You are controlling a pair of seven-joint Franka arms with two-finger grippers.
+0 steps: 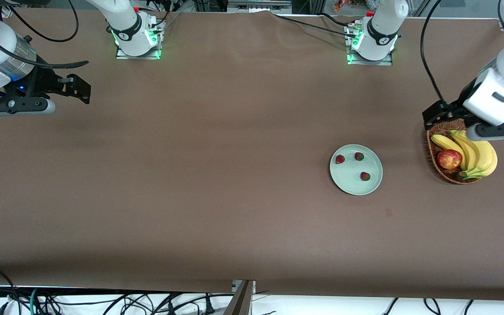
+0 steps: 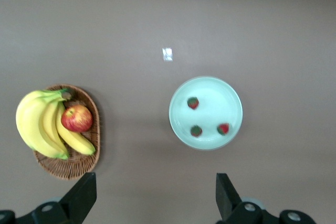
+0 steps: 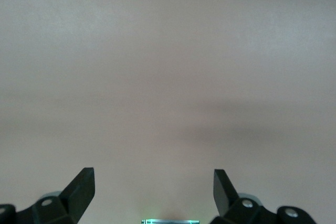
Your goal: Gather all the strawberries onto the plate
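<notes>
Your right hand [image 1: 86, 91] waits over bare bench [image 1: 199, 175] at its own end, fingers spread. All three strawberries [image 1: 340, 159] [image 1: 359, 156] [image 1: 365, 176] lie apart on the mint-green plate [image 1: 348, 183]. Your left hand [image 1: 436, 114] hangs over the wicker basket [image 1: 432, 158] of bananas [image 1: 475, 153] and apple [image 1: 449, 159], fingers spread, empty.

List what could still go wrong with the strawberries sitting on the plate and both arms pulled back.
1. The left end effector, open, hangs over the wicker basket; a careless descent might knock the bananas or apple.
2. All three strawberries lie loose on the shallow plate; a nudge to the plate might roll one off its low rim.
3. The right end effector waits open over bare table near its end, posing little risk.
</notes>
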